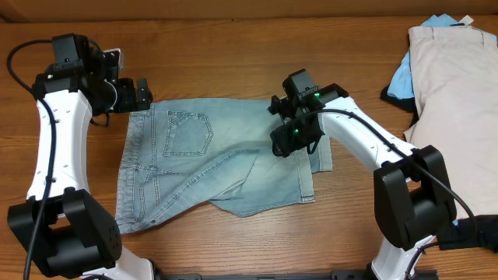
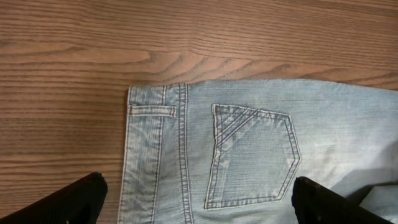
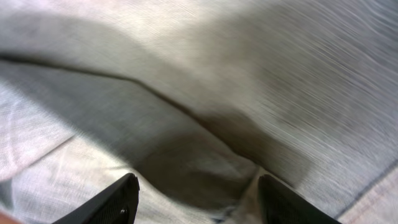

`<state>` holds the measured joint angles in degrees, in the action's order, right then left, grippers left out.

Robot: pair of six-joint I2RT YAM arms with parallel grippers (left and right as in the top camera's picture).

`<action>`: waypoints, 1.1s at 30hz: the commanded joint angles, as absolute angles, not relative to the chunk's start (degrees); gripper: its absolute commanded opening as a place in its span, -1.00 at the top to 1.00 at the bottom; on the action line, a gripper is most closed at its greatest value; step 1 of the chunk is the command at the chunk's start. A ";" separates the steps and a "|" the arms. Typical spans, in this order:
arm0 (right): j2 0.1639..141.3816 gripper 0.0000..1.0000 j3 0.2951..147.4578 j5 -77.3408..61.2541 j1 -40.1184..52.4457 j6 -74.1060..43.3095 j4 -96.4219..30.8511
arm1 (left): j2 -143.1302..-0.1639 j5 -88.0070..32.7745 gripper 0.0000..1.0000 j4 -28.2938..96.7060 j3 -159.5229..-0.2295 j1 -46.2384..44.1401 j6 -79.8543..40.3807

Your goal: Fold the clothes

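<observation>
The light-blue denim shorts (image 1: 210, 159) lie on the wooden table, back pocket (image 1: 188, 134) up, with one leg folded diagonally across the other. My left gripper (image 1: 140, 93) is open and hovers at the waistband's far left corner. In the left wrist view its fingers (image 2: 199, 211) straddle the waistband (image 2: 152, 155) and pocket (image 2: 252, 155). My right gripper (image 1: 289, 144) is open, low over the right part of the shorts. In the right wrist view its fingers (image 3: 198, 205) sit on either side of a raised fold of denim (image 3: 205, 155), which is blurred.
A pile of other garments sits at the back right: a beige one (image 1: 455, 78) on top, bright blue (image 1: 401, 78) and black (image 1: 395, 99) showing beneath. Bare wooden table (image 1: 233, 54) surrounds the shorts.
</observation>
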<state>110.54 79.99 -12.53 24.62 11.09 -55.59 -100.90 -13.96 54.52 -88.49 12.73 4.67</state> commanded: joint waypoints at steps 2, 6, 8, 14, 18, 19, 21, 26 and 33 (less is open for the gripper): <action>111.02 -0.31 81.54 -17.30 24.45 21.80 -56.18 | -101.21 -14.41 -0.97 53.91 -88.60 12.51 4.78; 111.09 -0.37 81.36 -17.19 24.43 24.32 -55.46 | -101.21 -14.44 -0.98 53.78 -88.60 12.51 4.75; 111.26 -0.27 81.34 -16.82 24.43 24.23 -54.78 | -101.21 -14.46 -0.98 53.84 -88.60 12.51 4.73; 111.35 0.72 81.34 -16.84 24.43 22.28 -54.52 | -101.21 -14.44 -0.98 53.95 -88.60 12.51 4.75; 111.35 0.92 81.34 -16.86 24.43 22.24 -54.41 | -101.21 -14.46 -0.98 54.13 -88.60 12.51 4.75; 111.35 0.92 81.34 -16.84 24.43 22.06 -54.59 | -101.21 -14.46 -0.98 54.19 -88.60 12.51 4.73; 111.35 0.92 81.34 -16.86 24.43 22.09 -54.98 | -101.21 -14.44 -0.98 54.35 -88.60 12.51 4.75; 111.35 0.22 81.03 -16.86 24.43 22.11 -56.23 | -101.21 -14.44 -0.98 54.41 -88.60 12.51 4.75; 111.35 0.68 78.96 -17.15 24.43 20.53 -56.25 | -101.21 -14.41 -0.98 54.39 -88.60 12.51 4.78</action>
<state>111.09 79.75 -16.25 24.62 21.41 -56.10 -100.90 -13.96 54.46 -88.49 12.73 4.67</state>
